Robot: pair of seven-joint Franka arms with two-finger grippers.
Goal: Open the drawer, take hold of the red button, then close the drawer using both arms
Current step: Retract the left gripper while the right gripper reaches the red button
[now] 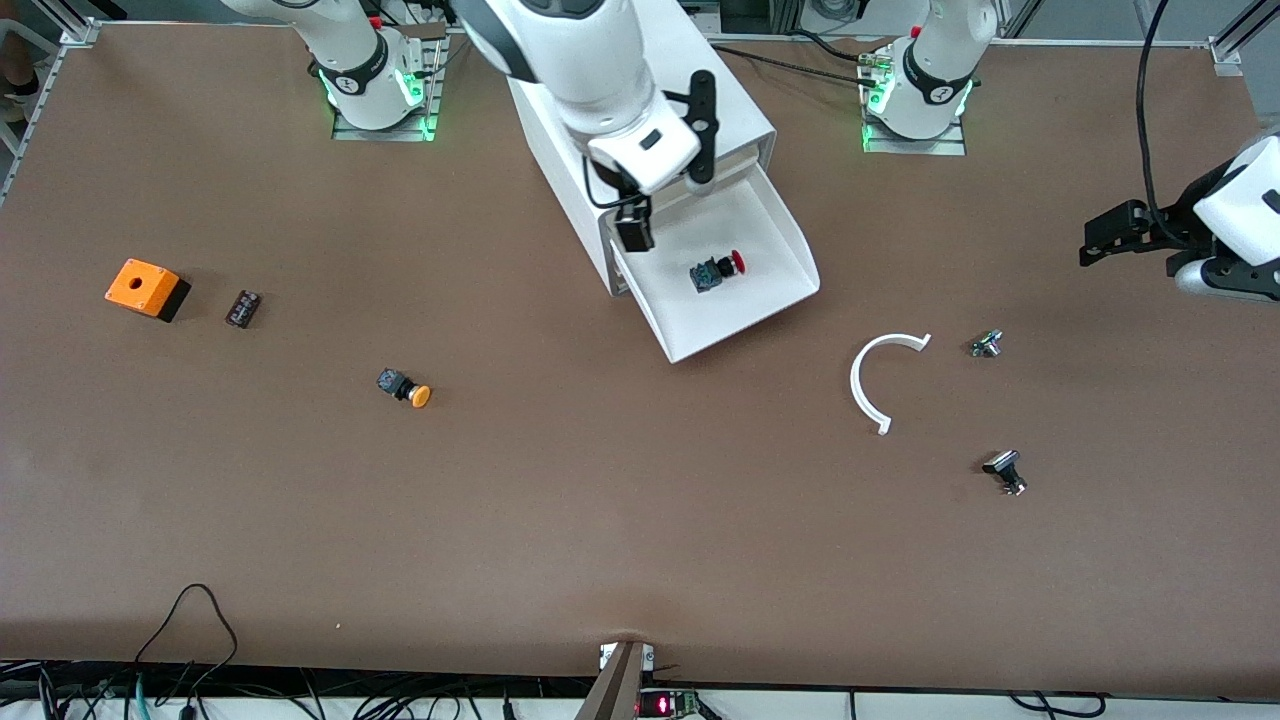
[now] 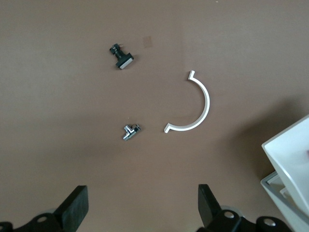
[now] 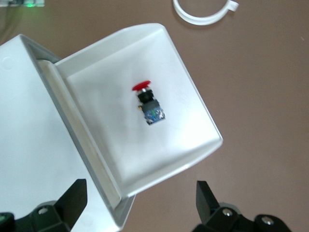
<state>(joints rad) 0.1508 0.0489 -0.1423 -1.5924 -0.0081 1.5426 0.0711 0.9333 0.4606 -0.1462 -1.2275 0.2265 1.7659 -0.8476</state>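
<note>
Red-capped button: lies in my pulled-out drawer, on its side.
Right end effector: released, hovering over it, nearer.
Left end effector: released, waiting.

Bright, even overhead light, soft short shadows, mild glare perhaps whitening the drawer.

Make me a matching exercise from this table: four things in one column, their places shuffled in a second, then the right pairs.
Things:
1. red-capped button
2. orange-capped button
3. orange box
4. right gripper

Places:
A. on the table toward the right arm's end, beside a small dark part
B. over the open drawer, fingers open
C. lying in the open drawer
D. on the bare table, nearer the front camera than the cabinet

Pairs: 1-C, 2-D, 3-A, 4-B
</note>
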